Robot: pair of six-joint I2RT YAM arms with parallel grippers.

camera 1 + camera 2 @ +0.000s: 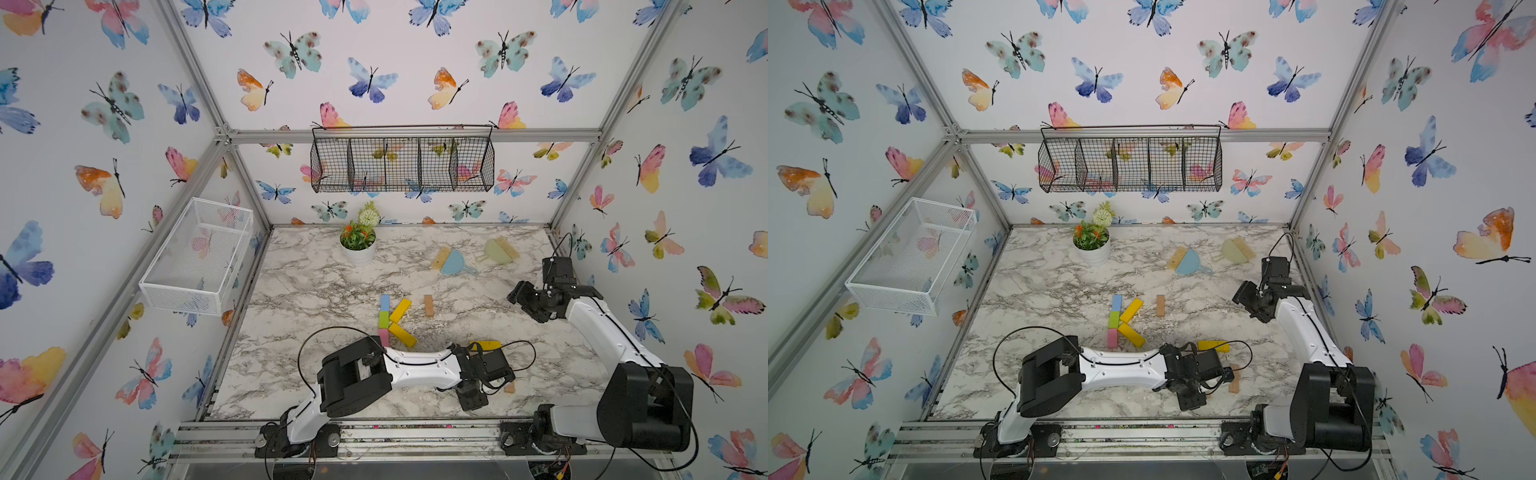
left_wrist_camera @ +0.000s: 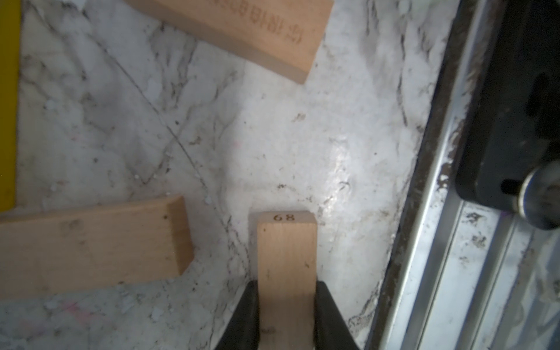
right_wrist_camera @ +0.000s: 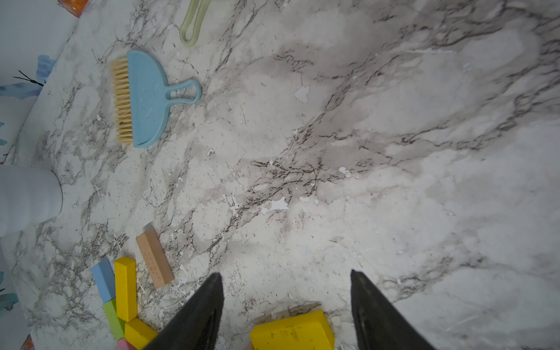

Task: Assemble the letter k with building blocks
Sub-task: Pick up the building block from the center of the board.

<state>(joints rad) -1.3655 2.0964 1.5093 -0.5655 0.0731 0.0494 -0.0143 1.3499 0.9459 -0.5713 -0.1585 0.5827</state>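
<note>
Clamped in our left end effector (image 2: 286, 286), a tan wood block (image 2: 286, 251) shows a stamped "68", close to the tabletop's (image 2: 288, 136) front rail (image 2: 439, 242). Lettering on another tan block (image 2: 242, 30) we cannot read. Our right end effector (image 3: 285, 272) stands wide and empty. A blue block (image 1: 385, 302), green block (image 1: 383, 319), pink block (image 1: 384, 336) and two yellow blocks (image 1: 400, 310) form a K mid-tabletop.

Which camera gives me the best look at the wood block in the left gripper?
Left wrist view: the tan block sits clamped in the left gripper, "68" stamped on its end. In both top views the left arm hides it; the right wrist view misses it.
</note>
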